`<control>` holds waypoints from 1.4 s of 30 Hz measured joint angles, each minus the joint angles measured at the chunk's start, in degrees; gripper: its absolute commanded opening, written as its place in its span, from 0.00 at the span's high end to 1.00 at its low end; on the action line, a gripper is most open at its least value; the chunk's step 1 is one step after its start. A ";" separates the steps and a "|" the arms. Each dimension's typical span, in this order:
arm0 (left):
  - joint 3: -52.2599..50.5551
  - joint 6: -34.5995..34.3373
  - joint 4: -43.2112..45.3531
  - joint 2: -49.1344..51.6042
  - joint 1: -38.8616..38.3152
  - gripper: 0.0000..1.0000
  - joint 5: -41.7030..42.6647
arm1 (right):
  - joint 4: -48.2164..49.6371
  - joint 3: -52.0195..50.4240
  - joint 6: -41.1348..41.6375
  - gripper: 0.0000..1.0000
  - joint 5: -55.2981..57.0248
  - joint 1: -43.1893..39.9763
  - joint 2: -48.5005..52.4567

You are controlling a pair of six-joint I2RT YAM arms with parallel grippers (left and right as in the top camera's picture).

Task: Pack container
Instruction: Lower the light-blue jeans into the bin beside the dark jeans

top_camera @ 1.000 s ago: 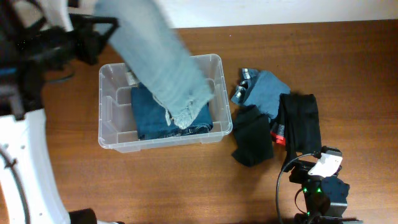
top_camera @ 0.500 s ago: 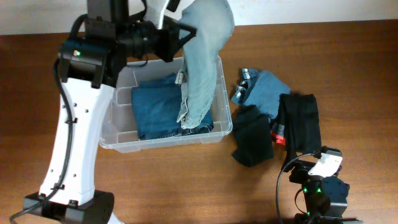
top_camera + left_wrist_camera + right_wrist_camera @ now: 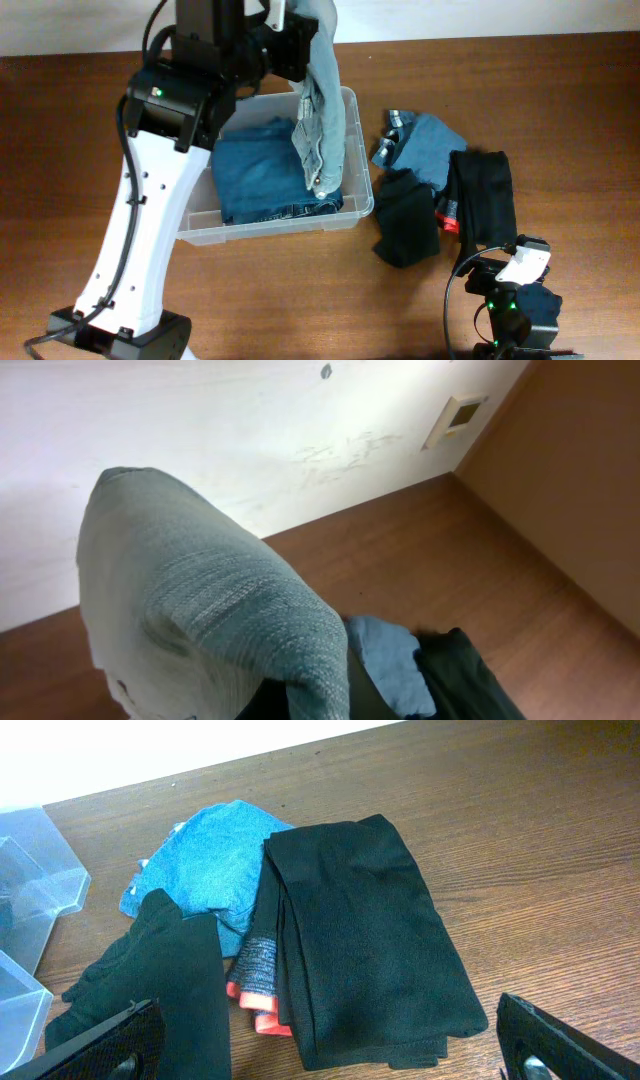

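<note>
- Likely a robot lab: a white jointed robot arm [image 3: 140,230] stands at a brown wooden table [image 3: 560,90].
- Scuffed white plaster wall [image 3: 250,430] with a beige socket plate [image 3: 461,416].

The left arm [image 3: 138,232] has a white link, black joints, a green light and black cables.

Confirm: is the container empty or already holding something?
Not empty. Folded dark blue jeans lie inside the container, and a pale denim garment hangs down onto them from above.
</note>
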 measured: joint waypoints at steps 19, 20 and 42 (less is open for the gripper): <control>0.00 -2.08 -21.59 -0.13 -5.84 1.00 -24.92 | 0.00 0.00 -0.02 0.02 0.00 0.00 -0.02; 0.00 -1.90 -22.88 -0.22 -5.84 1.00 -26.29 | 0.02 0.00 0.00 0.02 0.02 0.00 -0.02; 0.11 22.62 -34.99 -4.83 -5.77 1.00 -33.05 | 0.02 0.00 0.00 0.02 0.02 0.00 -0.02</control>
